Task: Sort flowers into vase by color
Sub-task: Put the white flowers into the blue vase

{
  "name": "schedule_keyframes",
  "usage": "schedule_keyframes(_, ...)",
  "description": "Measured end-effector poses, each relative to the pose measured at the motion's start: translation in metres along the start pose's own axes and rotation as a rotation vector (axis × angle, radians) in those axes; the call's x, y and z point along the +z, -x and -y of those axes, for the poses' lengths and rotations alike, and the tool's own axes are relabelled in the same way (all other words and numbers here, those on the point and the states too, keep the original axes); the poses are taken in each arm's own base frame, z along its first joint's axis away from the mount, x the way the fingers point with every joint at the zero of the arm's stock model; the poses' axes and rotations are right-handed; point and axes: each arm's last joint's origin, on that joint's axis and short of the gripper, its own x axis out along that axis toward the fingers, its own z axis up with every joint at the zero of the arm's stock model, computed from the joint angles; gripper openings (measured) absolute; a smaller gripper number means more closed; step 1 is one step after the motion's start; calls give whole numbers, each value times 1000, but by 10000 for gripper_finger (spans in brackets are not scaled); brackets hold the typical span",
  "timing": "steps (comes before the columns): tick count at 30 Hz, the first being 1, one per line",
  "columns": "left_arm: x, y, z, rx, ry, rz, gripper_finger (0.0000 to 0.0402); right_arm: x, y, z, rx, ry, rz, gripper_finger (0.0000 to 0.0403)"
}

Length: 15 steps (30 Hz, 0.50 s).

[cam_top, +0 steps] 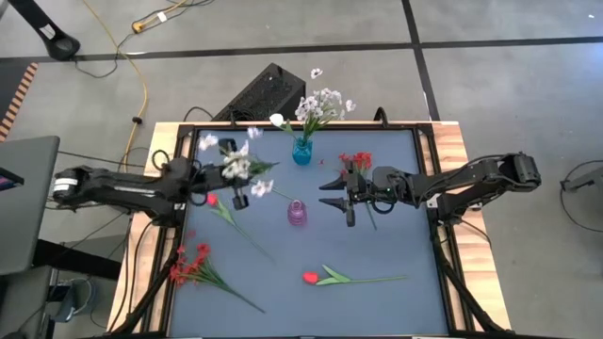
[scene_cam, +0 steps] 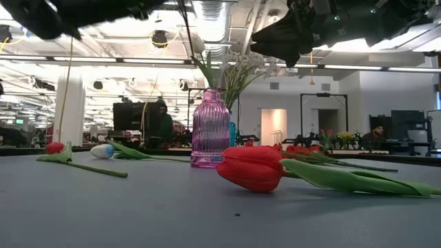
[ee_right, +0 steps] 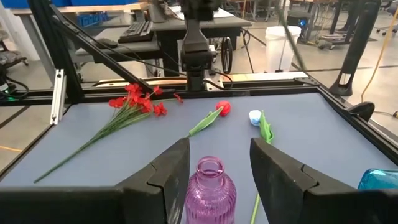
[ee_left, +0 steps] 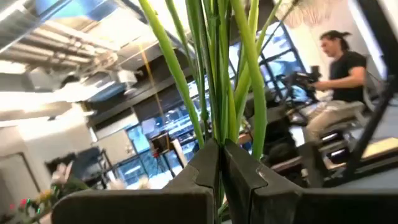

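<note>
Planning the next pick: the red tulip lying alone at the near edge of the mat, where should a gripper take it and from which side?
Probably mid-stem on the red tulip, from straight above, jaws set across the stem. It lies flat, bloom toward the left arm's side and the thin stem running toward the right arm's side, with bare mat around it. The open right gripper hovers nearest.

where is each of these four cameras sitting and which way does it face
High view: above the table, looking straight down; both arms show, left gripper holding a white spray.
Low view: at table-top height, looking level past the pink vase and a red tulip; arms hang dark overhead.
Left wrist view: looking up along green stems clamped between its own fingers.
Right wrist view: facing across the table, open fingers flanking the pink vase.
Shared: the pink vase appears in the high, low and right wrist views.
</note>
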Motion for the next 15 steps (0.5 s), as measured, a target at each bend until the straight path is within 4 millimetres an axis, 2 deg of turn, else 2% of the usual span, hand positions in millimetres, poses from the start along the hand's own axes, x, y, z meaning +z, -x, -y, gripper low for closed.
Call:
schedule_keyframes(3, -18, -8, -5, -16, 21, 17, 0, 0, 0, 0, -1, 9, 0, 193)
schedule_keyframes(8, -39, -36, -12, 0, -10, -9, 0, 0, 0, 1, -5, 12, -2, 193)
schedule_keyframes(15, -65, -74, -35, 62, -11, -58, 0, -3, 0, 1, -6, 8, -29, 193)
